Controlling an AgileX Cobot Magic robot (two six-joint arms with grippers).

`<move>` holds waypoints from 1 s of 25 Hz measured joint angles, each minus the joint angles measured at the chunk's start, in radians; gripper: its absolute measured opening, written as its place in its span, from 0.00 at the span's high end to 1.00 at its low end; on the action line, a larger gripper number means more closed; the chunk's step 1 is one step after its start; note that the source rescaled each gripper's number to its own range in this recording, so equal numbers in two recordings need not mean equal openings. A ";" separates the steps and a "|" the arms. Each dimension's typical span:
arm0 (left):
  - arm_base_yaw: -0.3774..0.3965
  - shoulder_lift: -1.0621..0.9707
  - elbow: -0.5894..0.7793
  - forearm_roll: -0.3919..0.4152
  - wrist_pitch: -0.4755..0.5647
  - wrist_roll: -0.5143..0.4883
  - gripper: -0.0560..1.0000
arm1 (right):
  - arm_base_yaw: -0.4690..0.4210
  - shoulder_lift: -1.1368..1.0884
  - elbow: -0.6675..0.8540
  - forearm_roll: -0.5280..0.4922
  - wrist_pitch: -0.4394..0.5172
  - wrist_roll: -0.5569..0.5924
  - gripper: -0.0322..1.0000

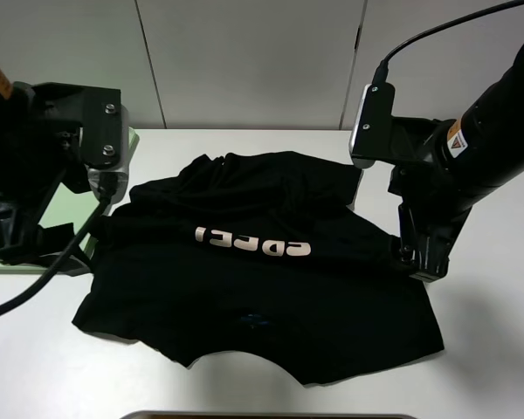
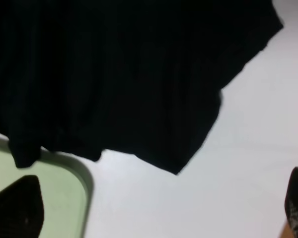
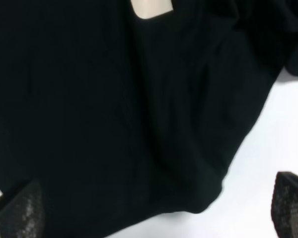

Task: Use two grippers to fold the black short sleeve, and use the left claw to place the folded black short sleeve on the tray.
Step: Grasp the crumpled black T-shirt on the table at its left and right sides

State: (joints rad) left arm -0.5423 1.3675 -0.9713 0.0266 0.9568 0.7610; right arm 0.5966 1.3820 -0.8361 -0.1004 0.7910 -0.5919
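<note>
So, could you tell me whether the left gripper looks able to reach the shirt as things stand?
Probably yes: the left gripper hangs open beside the shirt, with only table and tray between them.

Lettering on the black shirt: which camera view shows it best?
Exterior high: the whole row of pale lettering lies across the black short sleeve. Right wrist catches only one pale fragment at its frame edge; left wrist shows plain black cloth, no letters.

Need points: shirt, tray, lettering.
shirt [image 1: 271, 297], exterior high view, on the front panel below the letters.
tray [image 2: 64, 198], left wrist view, on its bare floor near the rounded corner.
lettering [image 1: 253, 242], exterior high view, mid-row.
</note>
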 joint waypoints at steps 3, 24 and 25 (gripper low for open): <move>0.000 0.046 0.000 0.002 -0.036 0.032 0.04 | 0.000 0.015 0.000 -0.016 -0.021 -0.041 0.00; 0.000 0.297 -0.008 0.159 -0.284 0.059 0.04 | 0.000 0.234 -0.002 -0.076 -0.134 -0.116 0.00; 0.000 0.311 -0.012 0.163 -0.292 0.059 0.04 | 0.000 0.241 -0.002 -0.075 -0.134 -0.116 0.00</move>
State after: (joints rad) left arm -0.5423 1.6785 -0.9837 0.1893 0.6650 0.8197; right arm 0.5966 1.6231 -0.8381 -0.1755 0.6572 -0.7075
